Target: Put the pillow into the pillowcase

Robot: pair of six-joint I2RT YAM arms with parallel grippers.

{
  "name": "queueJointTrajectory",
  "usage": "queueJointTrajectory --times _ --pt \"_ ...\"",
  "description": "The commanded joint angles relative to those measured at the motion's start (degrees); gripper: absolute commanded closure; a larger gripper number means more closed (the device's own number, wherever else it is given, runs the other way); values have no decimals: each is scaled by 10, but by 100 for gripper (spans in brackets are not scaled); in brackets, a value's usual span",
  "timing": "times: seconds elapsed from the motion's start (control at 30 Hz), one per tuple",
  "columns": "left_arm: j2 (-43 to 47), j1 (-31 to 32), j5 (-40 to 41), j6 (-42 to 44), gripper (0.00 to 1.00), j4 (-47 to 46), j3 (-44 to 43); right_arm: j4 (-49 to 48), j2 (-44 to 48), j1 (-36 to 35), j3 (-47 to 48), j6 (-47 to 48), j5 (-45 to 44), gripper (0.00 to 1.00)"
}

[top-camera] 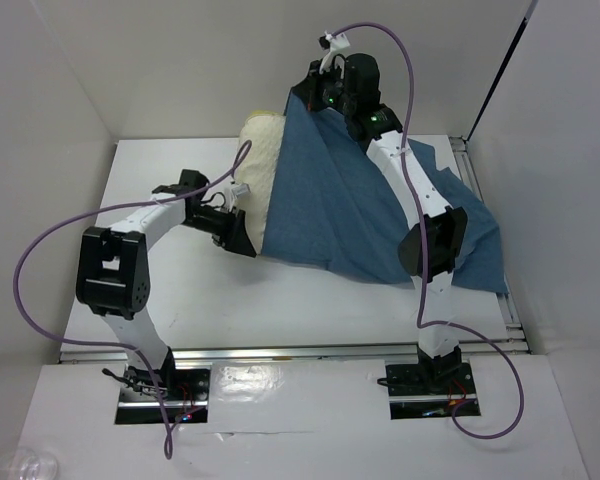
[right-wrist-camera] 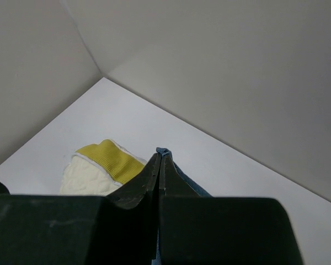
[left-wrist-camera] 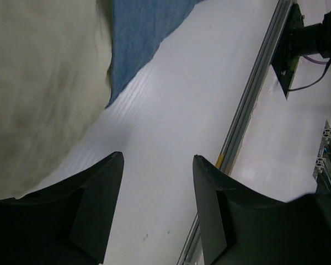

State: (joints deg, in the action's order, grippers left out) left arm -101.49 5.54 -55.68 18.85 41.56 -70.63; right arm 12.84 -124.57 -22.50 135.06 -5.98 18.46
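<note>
The cream-yellow pillow lies at the middle back of the table, its right part under the dusty-blue pillowcase. My right gripper is shut on the pillowcase's top edge and holds it lifted near the back wall, so the fabric hangs down like a tent. The right wrist view shows the pillow's end with a yellow band along its top. My left gripper is open and empty, low at the pillow's near left side. Its view shows the pillow and pillowcase edge beside its left finger.
White walls enclose the table on the left, back and right. A metal rail runs along the table's near edge. Purple cables loop from both arms. The pillowcase's lower corner drapes over the right side by my right arm.
</note>
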Motion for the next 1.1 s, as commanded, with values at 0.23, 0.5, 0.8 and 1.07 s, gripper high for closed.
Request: queueJointTrajectory --times 0.23,0.5,0.8,1.07 --pt "28 62 119 -101 34 -250 34 -87 22 2 36 -31 -12 100" --pt "-16 79 160 -107 34 -321 38 -81 22 14 42 -52 -7 100" --pt "-88 119 122 -126 35 -315 -42 -81 22 14 42 -68 4 100" --pt "-106 162 111 -145 74 -324 -53 -81 11 19 47 -73 4 100"
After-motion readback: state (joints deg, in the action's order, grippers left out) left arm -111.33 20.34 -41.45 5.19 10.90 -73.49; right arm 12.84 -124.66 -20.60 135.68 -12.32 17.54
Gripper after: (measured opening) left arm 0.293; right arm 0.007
